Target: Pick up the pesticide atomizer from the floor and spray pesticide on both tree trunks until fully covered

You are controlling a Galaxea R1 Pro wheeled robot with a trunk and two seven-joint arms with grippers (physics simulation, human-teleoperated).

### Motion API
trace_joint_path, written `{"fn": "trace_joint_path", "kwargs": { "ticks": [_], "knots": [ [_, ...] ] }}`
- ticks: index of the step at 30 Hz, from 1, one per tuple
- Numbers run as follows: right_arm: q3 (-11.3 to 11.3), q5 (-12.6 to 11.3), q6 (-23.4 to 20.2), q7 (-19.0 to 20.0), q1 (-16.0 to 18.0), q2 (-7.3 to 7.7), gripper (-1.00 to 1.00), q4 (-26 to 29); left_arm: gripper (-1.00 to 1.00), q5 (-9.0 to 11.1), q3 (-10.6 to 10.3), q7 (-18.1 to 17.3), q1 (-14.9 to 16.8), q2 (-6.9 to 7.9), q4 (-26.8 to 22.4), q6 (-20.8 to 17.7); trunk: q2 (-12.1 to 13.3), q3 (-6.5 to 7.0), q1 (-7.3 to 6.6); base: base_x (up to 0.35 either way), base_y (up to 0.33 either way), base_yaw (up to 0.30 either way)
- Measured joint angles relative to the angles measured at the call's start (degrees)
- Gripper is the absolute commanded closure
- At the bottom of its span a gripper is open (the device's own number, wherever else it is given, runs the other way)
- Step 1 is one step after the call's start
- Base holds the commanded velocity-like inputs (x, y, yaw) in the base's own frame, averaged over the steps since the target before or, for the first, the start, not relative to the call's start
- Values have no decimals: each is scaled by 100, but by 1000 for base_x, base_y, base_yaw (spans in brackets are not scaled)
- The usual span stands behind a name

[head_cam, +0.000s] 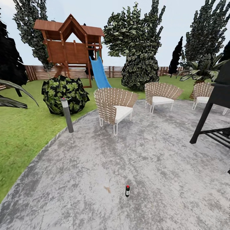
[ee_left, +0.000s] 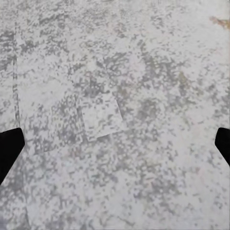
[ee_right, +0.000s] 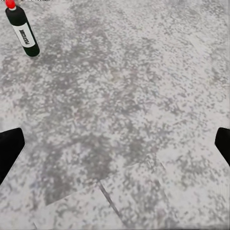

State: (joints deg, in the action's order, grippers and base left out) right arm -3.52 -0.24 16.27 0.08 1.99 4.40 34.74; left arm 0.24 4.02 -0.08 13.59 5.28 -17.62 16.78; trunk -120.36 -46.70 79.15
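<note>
The pesticide atomizer [head_cam: 127,190], a small black bottle with a red cap, stands upright on the grey stone paving [head_cam: 143,159] close in front of me. In the right wrist view, the atomizer [ee_right: 22,31] with its white label lies well away from the open right gripper [ee_right: 115,146], whose black fingertips [ee_right: 9,148] sit at the frame edges. My left gripper [ee_left: 115,146] is open too, over bare paving [ee_left: 120,86]. Leafy trees [head_cam: 135,33] rise beyond the patio. Their trunks are hidden.
A slim grey bollard light [head_cam: 67,115] and a round bush [head_cam: 65,94] mark the lawn edge [head_cam: 22,134] on the left. Three wicker chairs [head_cam: 115,107] stand ahead. A black metal stand [head_cam: 212,111] is at the right. A wooden playhouse [head_cam: 72,44] and fence [head_cam: 35,72] lie behind.
</note>
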Motion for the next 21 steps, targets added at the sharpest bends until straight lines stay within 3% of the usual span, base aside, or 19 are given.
{"fn": "trace_joint_path", "kwargs": {
  "ticks": [17,21],
  "knots": [
    [-3,-2,0,0,0,0,-100,0,-100,1,-1,-8,1,0,0,8,0,-39,2,13,321,-286],
    [-3,-2,-1,0,-1,0,-100,2,-100,0,-2,-6,2,0,1,9,0,-48,2,0,119,-286]
  ]
}}
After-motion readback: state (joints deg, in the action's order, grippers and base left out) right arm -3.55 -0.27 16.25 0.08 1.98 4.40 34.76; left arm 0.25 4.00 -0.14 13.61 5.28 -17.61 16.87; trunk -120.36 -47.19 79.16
